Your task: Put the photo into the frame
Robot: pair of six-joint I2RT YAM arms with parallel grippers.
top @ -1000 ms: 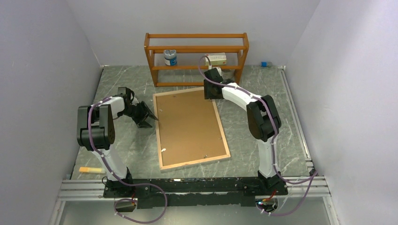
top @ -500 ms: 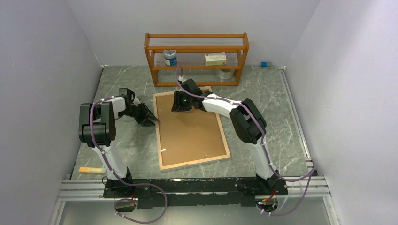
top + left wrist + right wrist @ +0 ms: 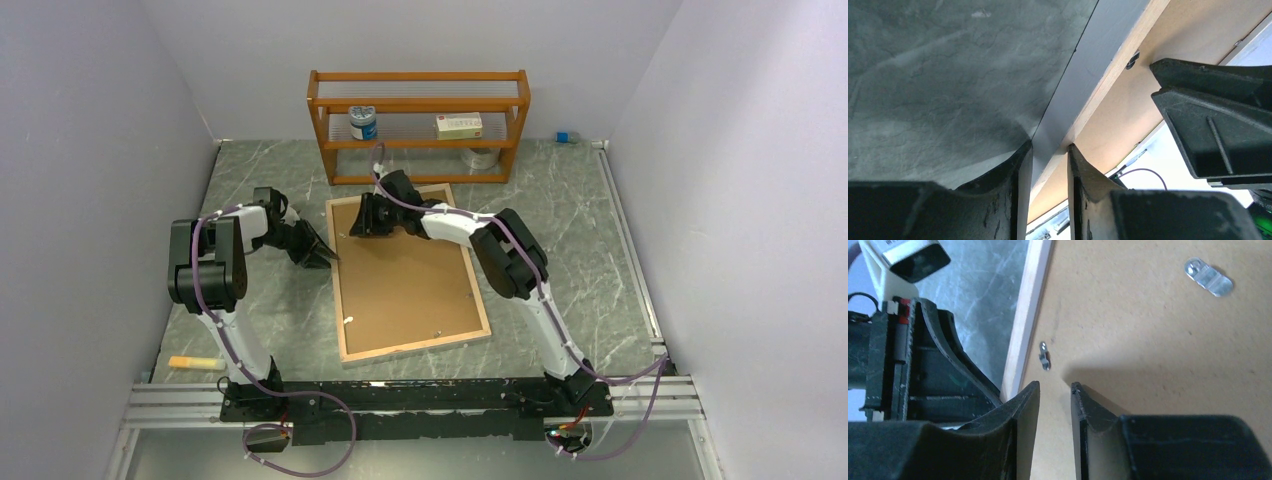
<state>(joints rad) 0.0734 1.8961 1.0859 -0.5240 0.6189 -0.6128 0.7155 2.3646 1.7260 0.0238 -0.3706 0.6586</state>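
Brown backing board [image 3: 410,275] faces up, for the frame [image 3: 415,342] lies face down near the middle of the grey-green marbled table [image 3: 600,230]. Its light wood rim runs all round the board, and its far end sits just in front of the orange shelf rack [image 3: 420,104]. We see the left gripper [image 3: 323,257] at the frame's left rim, on the far half of that side. Its fingers [image 3: 1018,170] are drawn close with only a slit between them, and the rim's grey side runs into that slit; we cannot tell whether they pinch it or merely rest against it. We see the right gripper [image 3: 356,226] over the board's far left corner, clenched to a narrow slit with nothing in it. Its tips are low over the board, just beside a small metal tab [image 3: 1044,356]. Another metal tab [image 3: 1209,277] lies farther in on the board.
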